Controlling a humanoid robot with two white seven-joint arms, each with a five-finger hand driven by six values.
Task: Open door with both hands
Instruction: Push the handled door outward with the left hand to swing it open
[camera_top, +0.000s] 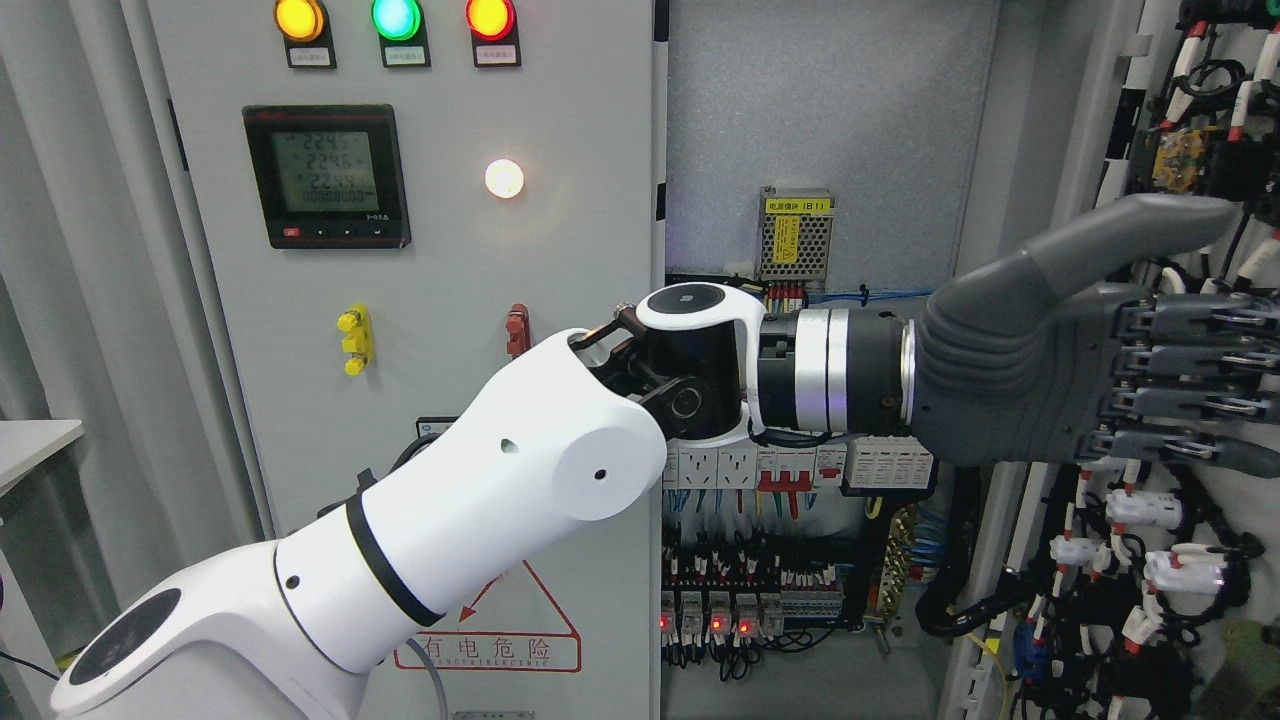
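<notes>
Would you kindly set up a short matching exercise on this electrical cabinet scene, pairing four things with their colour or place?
Things:
1. left hand
2. digital meter
3. power supply box
4. warning triangle

Descriptions:
A. red outline, low on the closed door panel
B. dark grey, fingers extended at the picture's right
C. yellow label, inside the open cabinet
D. black frame, below the three lamps

Pairs: 1-B, 2-D, 3-C, 4-A

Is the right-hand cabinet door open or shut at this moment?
Open. The cabinet interior shows its back panel and breakers, and the right door is swung out, wiring-covered inner face visible. The left hand, fingers extended, reaches against it.
</notes>
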